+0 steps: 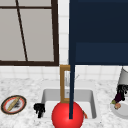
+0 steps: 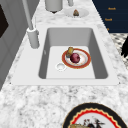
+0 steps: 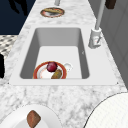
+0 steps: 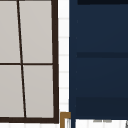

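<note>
Right hand [image 1: 121, 93] hangs over the right end of the worktop [image 1: 25, 85], above the white plate [image 1: 120, 111] that sits there. Its fingers point down toward a small brown food piece [image 1: 117, 105] on that plate; whether they touch or clasp it cannot be told. In the right side view the same brown piece [image 3: 33, 118] lies on the white plate [image 3: 15, 120] at the near edge of the worktop. A grey cylindrical vessel [image 1: 124, 75] stands just behind the plate, toward the back wall.

Left hand [image 1: 39, 109] hangs at the left front corner of the sink [image 1: 47, 96], fingers curled downward and holding nothing.

Inside the sink basin, toward its right end, an orange-rimmed plate [image 2: 76, 58] carries a dark red round fruit [image 2: 75, 57] and a yellowish-brown piece [image 2: 70, 50] touching it. The drain [image 2: 60, 66] lies just beside that plate. The tap [image 2: 32, 35] stands at the back edge of the sink.

At the left end of the worktop lies a dark-rimmed patterned plate [image 1: 13, 104] with a long tan item [image 1: 12, 104] on it.

Behind the worktop: a dark-framed window [image 1: 27, 32] at left, a dark blue wall cabinet [image 1: 100, 32] at right.
</note>
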